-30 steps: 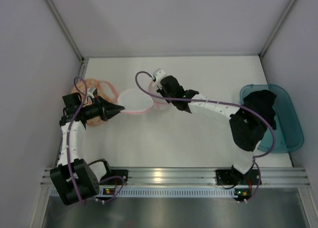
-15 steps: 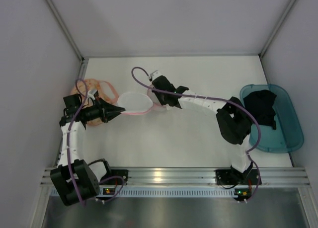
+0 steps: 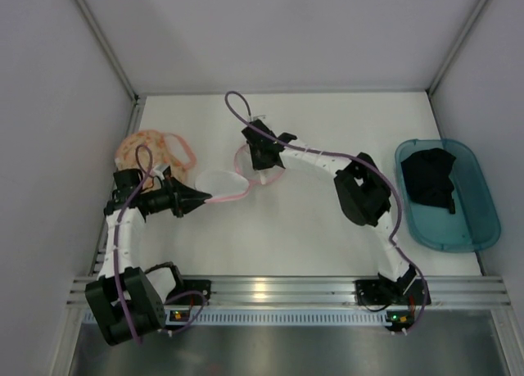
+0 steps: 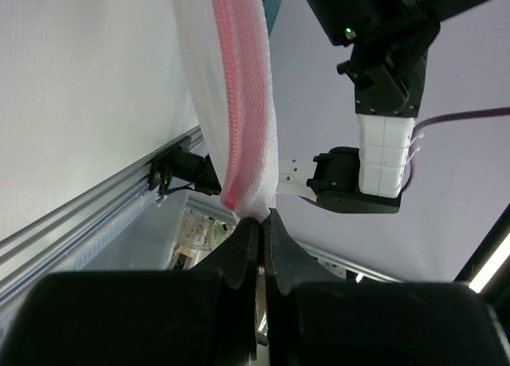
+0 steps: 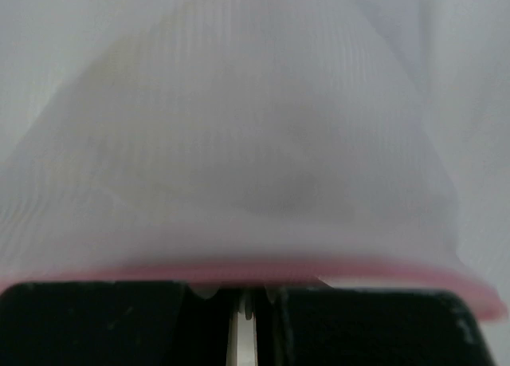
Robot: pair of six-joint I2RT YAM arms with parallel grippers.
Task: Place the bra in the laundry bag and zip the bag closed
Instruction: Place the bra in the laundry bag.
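Note:
The bra [image 3: 431, 176] lies crumpled and black in the teal tub [image 3: 471, 228] at the right. The laundry bag [image 3: 147, 142], cream with orange speckles and pink trim, lies flat at the far left, with no gripper on it. Between my arms hangs a small white pouch [image 3: 219, 182] with a pink rim. My left gripper [image 3: 204, 198] is shut on that rim's near end [image 4: 243, 103]. My right gripper [image 3: 264, 161] is shut on its far side, where pink edge [image 5: 239, 270] and white mesh [image 5: 255, 143] fill the right wrist view.
Grey walls close in the white table on the left, back and right. A metal rail [image 3: 278, 290] with both arm bases runs along the near edge. The right arm [image 3: 360, 197] arches across the table's middle, its purple cable looping above.
My right arm has swung left and back from the tub side. My left gripper has moved nearer and slightly right. The white pouch between them now looks narrower.

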